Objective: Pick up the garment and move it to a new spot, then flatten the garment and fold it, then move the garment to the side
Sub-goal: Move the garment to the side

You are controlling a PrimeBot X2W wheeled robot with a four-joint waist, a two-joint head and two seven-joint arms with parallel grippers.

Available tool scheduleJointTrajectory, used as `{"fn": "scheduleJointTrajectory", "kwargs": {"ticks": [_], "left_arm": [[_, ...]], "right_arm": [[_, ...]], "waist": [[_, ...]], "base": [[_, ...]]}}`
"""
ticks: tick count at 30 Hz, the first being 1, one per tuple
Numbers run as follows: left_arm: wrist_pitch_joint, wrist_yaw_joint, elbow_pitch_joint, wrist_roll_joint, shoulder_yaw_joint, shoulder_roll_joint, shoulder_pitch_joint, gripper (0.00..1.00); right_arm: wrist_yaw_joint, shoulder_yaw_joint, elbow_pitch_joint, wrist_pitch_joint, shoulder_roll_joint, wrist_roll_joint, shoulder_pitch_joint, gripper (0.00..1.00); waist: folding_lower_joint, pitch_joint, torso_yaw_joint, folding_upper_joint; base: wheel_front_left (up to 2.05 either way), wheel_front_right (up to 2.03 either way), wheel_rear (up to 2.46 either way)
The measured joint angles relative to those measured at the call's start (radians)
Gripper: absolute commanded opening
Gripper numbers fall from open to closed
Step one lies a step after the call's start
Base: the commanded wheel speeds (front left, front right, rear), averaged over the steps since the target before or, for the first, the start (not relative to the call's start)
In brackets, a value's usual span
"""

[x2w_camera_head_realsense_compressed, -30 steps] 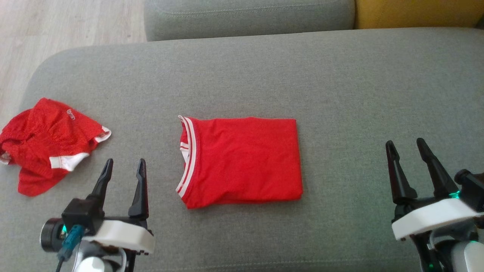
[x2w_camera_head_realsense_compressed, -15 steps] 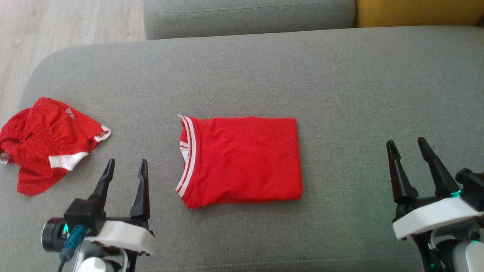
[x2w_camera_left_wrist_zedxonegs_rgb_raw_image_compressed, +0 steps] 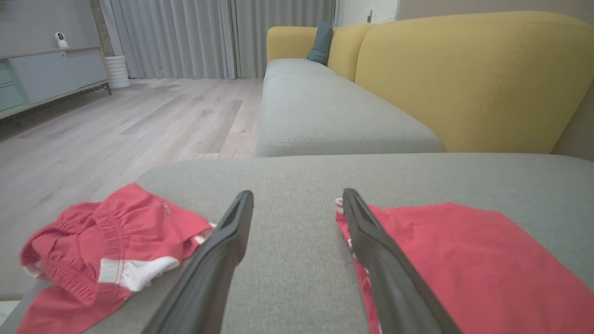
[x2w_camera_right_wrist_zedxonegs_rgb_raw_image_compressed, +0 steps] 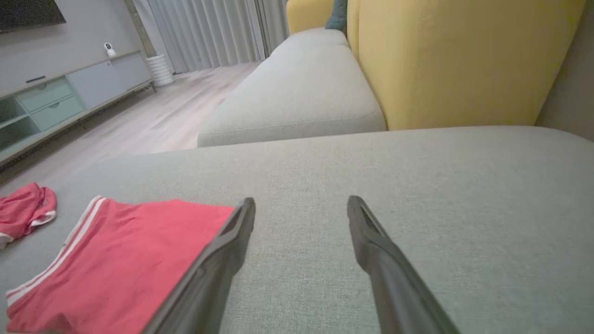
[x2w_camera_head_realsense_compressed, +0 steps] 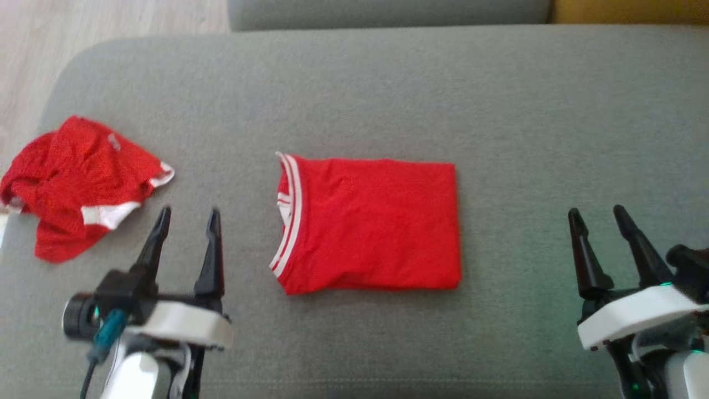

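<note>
Red garment (x2w_camera_head_realsense_compressed: pixel 376 221) folded rectangular (white-striped collar (x2w_camera_head_realsense_compressed: pixel 295 210) leftward); left gripper (x2w_camera_head_realsense_compressed: pixel 189 210), right gripper (x2w_camera_head_realsense_compressed: pixel 596 210) spread, empty.

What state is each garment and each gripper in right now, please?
Red shirt: folded into a rectangle, lying flat, not held.
Red shorts: crumpled, unfolded, not held.
Left gripper: open, empty.
Right gripper: open, empty.

Left claw (x2w_camera_left_wrist_zedxonegs_rgb_raw_image_compressed: pixel 297 192) between shorts (x2w_camera_left_wrist_zedxonegs_rgb_raw_image_compressed: pixel 116 232) and folded garment (x2w_camera_left_wrist_zedxonegs_rgb_raw_image_compressed: pixel 464 260)
</note>
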Motion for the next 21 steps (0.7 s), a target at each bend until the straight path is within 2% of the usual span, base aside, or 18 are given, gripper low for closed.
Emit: {"fn": "scheduleJointTrajectory", "kwargs": {"ticks": [3, 12, 16, 21], "left_arm": [[-0.016, -0.011, 0.002, 0.0, -0.011, -0.011, -0.06, 1.0], [-0.043, -0.033, 0.049, 0.0, -0.03, -0.059, -0.171, 1.0], [-0.043, -0.042, 0.057, 0.001, -0.031, -0.076, -0.189, 1.0], [-0.043, -0.05, 0.054, 0.015, -0.028, -0.084, -0.203, 1.0]], "right_arm": [[0.0, 0.017, 0.037, 0.019, -0.003, 0.0, -0.024, 1.0], [0.0, 0.155, 0.198, 0.035, -0.003, 0.028, -0.18, 1.0], [0.0, 0.149, 0.302, 0.055, 0.002, 0.026, -0.202, 1.0], [0.0, 0.138, 0.357, 0.078, 0.012, 0.012, -0.204, 1.0]], "waist": [[0.0, 0.033, 0.028, 0.0], [0.0, 0.125, 0.119, 0.0], [0.0, 0.148, 0.148, 0.0], [0.0, 0.157, 0.162, 0.0]], "base": [[0.0, 0.0, 0.0], [0.0, 0.0, 0.0], [0.0, 0.0, 0.0], [0.0, 0.0, 0.0]]}}
